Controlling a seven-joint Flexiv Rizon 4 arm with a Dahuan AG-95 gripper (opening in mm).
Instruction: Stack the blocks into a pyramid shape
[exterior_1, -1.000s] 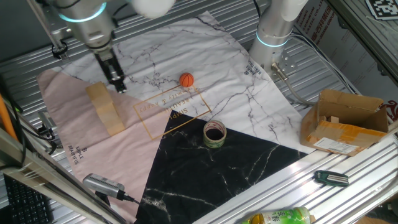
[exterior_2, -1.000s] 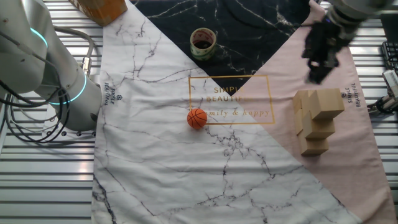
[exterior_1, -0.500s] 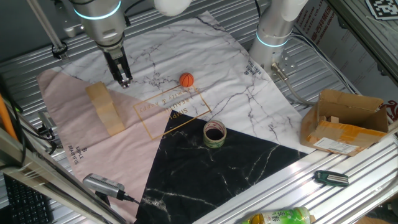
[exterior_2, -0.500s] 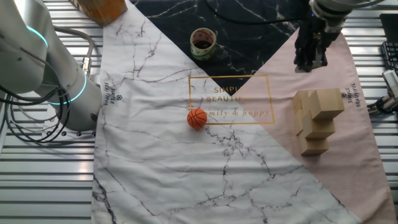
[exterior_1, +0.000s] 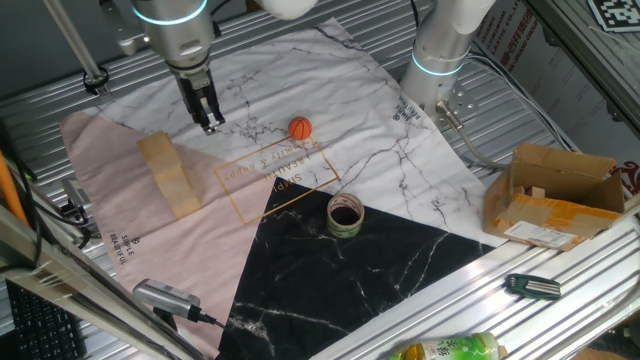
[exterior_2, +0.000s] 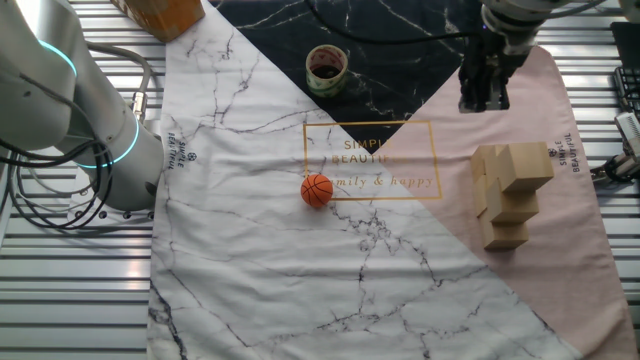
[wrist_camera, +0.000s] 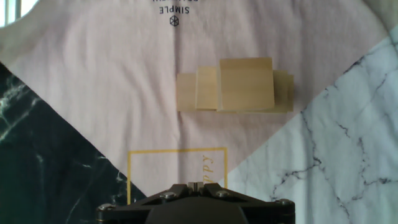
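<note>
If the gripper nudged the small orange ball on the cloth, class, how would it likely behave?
The orange ball is round with basketball-style seams, so it would probably roll rather than slide. It sits free on the flat cloth with nothing touching it, so little would stop it. It looks small, so likely light.

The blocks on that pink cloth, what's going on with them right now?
The blocks stand stacked in a stepped pile on the pink part of the cloth; from these angles it looks like a pyramid. The gripper holds nothing and hangs in the air off to one side of the pile. The orange ball and tape roll lie apart from it.
</note>
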